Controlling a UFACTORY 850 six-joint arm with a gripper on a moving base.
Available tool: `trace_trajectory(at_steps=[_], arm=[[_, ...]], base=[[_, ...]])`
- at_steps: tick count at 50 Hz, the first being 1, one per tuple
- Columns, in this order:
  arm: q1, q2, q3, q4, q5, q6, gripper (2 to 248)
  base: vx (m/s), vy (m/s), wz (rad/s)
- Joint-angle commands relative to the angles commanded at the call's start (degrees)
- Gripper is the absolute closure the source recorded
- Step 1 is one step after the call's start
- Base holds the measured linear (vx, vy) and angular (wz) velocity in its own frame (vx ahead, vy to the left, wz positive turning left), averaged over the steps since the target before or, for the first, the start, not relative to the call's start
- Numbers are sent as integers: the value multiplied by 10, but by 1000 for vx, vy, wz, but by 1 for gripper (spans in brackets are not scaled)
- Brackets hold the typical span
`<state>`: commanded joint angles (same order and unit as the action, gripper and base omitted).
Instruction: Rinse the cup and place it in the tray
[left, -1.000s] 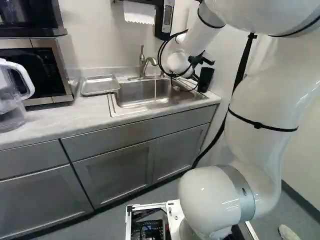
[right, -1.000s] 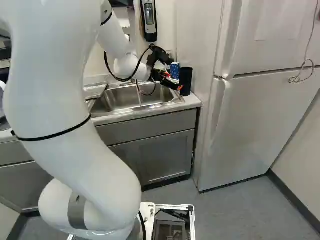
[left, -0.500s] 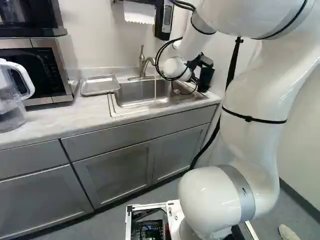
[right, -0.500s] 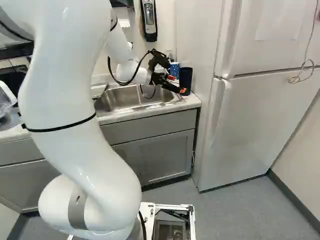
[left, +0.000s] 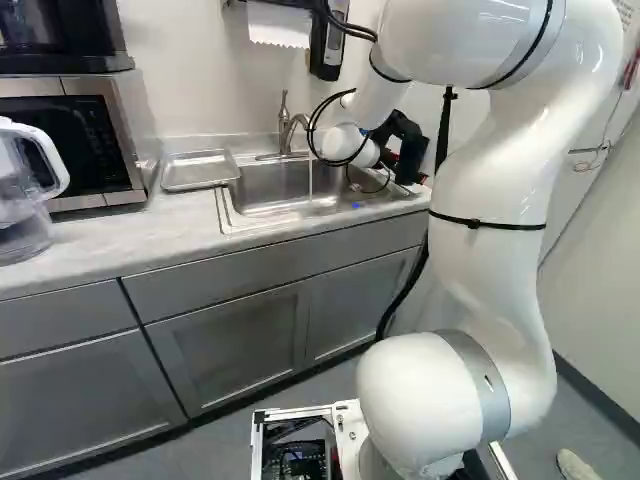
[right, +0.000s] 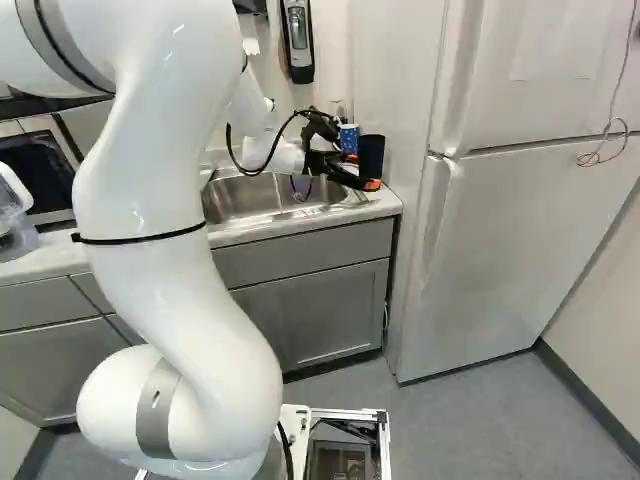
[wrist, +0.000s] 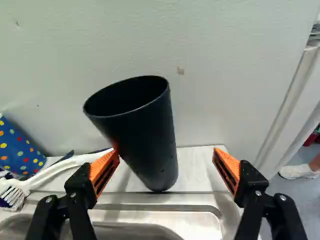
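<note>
Pale tabletop (left: 95, 228) surrounds the sink (left: 270, 185) and meets a white wall (wrist: 225, 65); close to that wall, ahead of the gripper (wrist: 166, 154), stands the black tumbler (wrist: 145, 135), mouth up, probably the cup to rinse. Spread wide and gripping nothing, the gripper has 1 finger very near or touching the tumbler, the other well apart; such a side approach would leave the mouth free for water. The faucet (left: 288, 130), off to the gripper's side, is running, presumably so rinsing can follow straight after the grasp. Across the sink from the gripper, the tray (left: 200, 170) seems set there as a drying spot. Beyond the nearer finger are a polka-dot cup (wrist: 20, 150) and a dish brush (wrist: 55, 172).

Compared with 0.5 s ago, the arm has shifted, its gripper reaching slightly further across the tumbler; the tumbler and base have kept their places.
</note>
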<state>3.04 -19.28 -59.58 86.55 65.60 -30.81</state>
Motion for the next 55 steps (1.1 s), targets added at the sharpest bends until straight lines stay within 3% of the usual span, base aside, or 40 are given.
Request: trace_trajectory(at_steps=[14, 55], arm=[[0, -6, -7, 19, 52, 0, 3], [-9, -48, -63, 19, 53, 0, 3]], base=[[0, 0, 0], [0, 0, 0]])
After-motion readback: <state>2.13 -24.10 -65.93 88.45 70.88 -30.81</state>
